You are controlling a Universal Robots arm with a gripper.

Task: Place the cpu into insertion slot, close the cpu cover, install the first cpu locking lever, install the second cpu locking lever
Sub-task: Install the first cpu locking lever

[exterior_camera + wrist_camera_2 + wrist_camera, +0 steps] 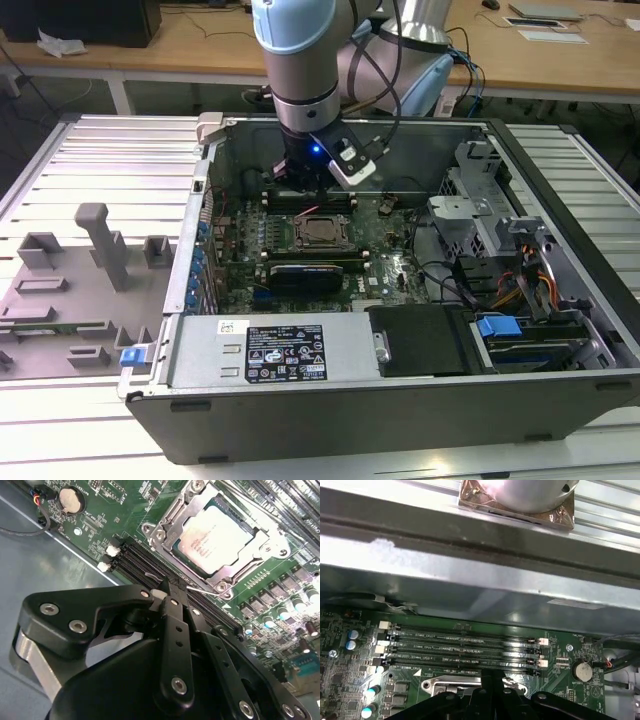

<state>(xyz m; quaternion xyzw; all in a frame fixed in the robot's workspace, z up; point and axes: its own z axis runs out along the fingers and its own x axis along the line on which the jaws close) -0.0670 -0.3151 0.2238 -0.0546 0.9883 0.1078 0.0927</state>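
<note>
The cpu lies flat in the insertion slot on the green motherboard, its silvery top showing through the window of the cpu cover. The cover lies down over it. My gripper hangs just beside the socket, over the black memory slots, with its black fingers pressed together. A thin silvery lever rod runs from the fingertips along the socket's near edge. In the first wrist view the gripper sits at the socket's metal rim. In the exterior view the gripper is just behind the socket.
The open computer case has steel walls all round. A black graphics card lies in front of the socket. Drive bays and cables fill the exterior view's right. A grey fixture tray sits outside at that view's left.
</note>
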